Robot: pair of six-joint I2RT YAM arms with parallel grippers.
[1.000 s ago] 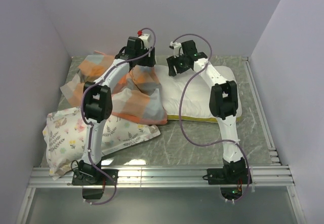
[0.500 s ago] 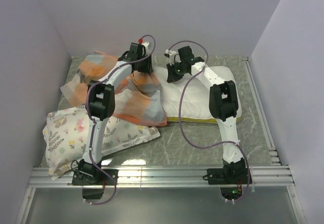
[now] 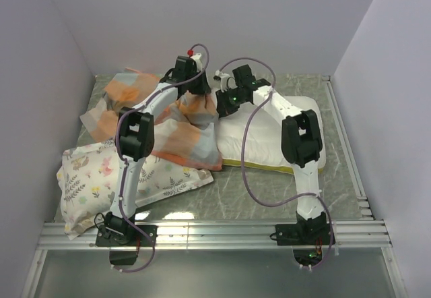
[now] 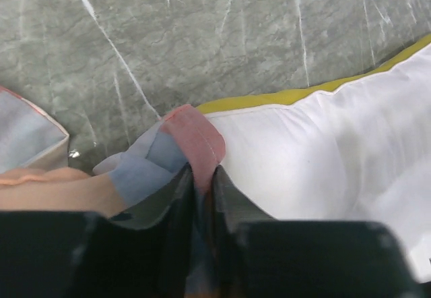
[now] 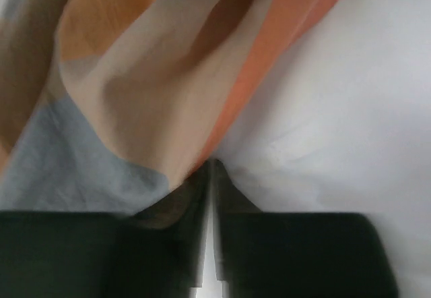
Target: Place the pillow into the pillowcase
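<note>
left hand: the left hand point(image 4: 202, 180) has its jaws drawn almost together, pinching a pink and grey-blue fold of the checked pillowcase point(image 4: 192, 133) that stands up between its dark fingers point(image 4: 229, 197).
right hand: the right hand point(image 5: 210, 173) has its jaws nearly shut, with only a sliver between them. the tips meet right at the orange edge of the pillowcase and seem to nip it, and the cloth hangs over the left of the two fingers.
pillowcase: it lies crumpled across the far left half of the bench point(image 3: 269, 190) in orange, peach, grey-blue and cream checks. its right-hand edge is raised where the two hands meet and overlaps the left end of the pillow.
pillow: the cream-white pillow point(image 3: 269, 126) lies flat on the right half of the bench, outside the case, with its left end under the lifted cloth.
yellow band: the yellow band point(image 4: 283, 97) runs along the pillow's edge, against the grey marbled bench.
hands together: they are close side by side above the pillow's left end, the left arm reaching in over the case and the right arm over the pillow.
other cloth: a flower-printed pillow point(image 3: 94, 176) sits at the near left, partly under the pillowcase.
</note>
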